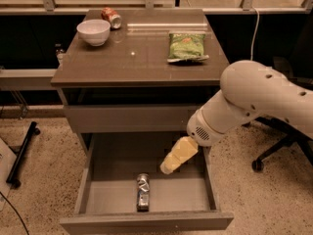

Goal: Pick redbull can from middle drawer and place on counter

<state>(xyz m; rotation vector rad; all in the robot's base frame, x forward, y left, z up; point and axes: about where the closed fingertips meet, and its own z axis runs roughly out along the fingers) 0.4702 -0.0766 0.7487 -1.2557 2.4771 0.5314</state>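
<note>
The redbull can [143,192], slim, silver-and-blue and dented, lies on its side on the floor of the open middle drawer [146,222], near the front. My gripper [170,166], with yellowish fingers, hangs over the drawer just right of and behind the can, a short way above it and apart from it. The white arm reaches in from the right. The glossy grey-brown counter [137,58] tops the cabinet above.
On the counter stand a white bowl [94,32] at the back left, a red-orange soda can [111,17] lying behind it, and a green snack bag [187,46] at the right. An office chair base [274,153] stands on the floor at the right.
</note>
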